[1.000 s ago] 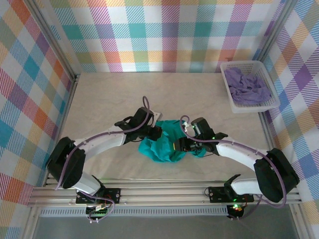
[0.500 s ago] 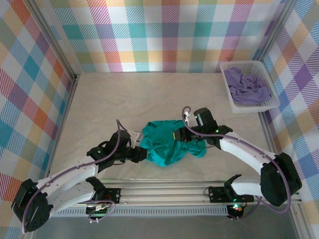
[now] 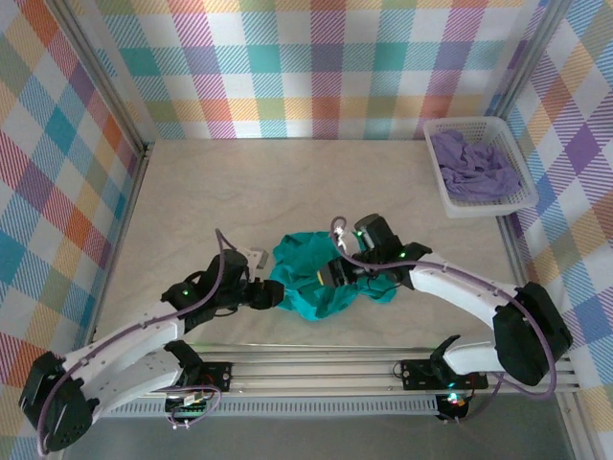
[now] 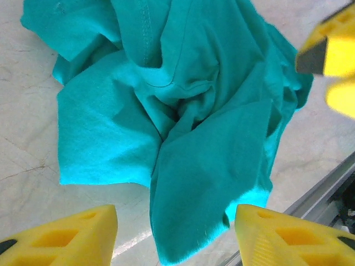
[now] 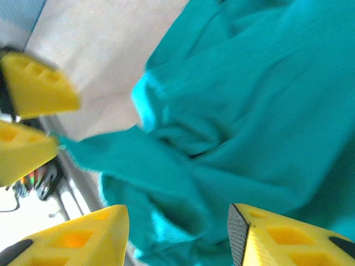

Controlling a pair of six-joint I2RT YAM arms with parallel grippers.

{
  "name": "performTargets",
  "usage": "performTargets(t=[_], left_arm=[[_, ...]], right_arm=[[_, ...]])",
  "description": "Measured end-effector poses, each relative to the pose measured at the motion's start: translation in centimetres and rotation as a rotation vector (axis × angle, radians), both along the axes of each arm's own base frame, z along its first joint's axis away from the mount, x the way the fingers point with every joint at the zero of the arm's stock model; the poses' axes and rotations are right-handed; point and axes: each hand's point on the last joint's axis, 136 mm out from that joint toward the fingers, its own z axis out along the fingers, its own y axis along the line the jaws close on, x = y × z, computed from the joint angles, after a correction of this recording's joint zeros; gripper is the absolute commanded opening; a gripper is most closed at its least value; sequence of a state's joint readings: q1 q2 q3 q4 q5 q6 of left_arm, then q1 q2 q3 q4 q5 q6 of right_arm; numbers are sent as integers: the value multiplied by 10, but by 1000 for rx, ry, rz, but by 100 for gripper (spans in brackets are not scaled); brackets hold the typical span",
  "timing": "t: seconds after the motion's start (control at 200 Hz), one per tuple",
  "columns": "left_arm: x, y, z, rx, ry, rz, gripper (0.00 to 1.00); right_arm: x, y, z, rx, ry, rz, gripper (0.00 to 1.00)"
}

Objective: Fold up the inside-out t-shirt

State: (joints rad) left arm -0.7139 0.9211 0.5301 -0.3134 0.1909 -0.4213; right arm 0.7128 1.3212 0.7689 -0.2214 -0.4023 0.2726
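Teal t-shirt (image 3: 311, 287) crumpled on counter (image 3: 220, 192).
Flanked by left pincer (image 3: 275, 295) and right pincer (image 3: 329, 274), both spread open, clasping nothing.

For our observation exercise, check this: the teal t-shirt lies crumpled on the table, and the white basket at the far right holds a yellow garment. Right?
Not quite. The top external view shows the garment in the white basket is lavender-purple, not yellow. The teal t-shirt does lie crumpled on the table.

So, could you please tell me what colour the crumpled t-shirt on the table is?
Teal-green; the t-shirt shows best in the left wrist view.
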Motion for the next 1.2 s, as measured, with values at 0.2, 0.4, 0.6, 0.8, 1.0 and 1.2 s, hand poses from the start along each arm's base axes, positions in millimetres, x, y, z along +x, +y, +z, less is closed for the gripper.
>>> performTargets(t=[0.2, 0.4, 0.6, 0.8, 1.0, 1.2], left_arm=[[3, -8, -18, 60, 45, -31, 56], [16, -19, -13, 63, 11, -45, 45], [29, -15, -14, 97, -24, -3, 25], [39, -4, -2, 97, -67, 96, 9], [37, 15, 29, 7, -132, 220, 6], [16, 42, 16, -26, -102, 308, 4]], right_arm=[[-38, 4, -30, -36, 88, 61, 49], [-32, 9, -38, -53, 85, 24, 29], [-24, 7, -37, -61, 45, -2, 4], [-33, 4, -15, 13, -53, 58, 0], [-59, 12, 5, 130, -125, 220, 0], [-81, 25, 24, 246, -142, 369, 0]])
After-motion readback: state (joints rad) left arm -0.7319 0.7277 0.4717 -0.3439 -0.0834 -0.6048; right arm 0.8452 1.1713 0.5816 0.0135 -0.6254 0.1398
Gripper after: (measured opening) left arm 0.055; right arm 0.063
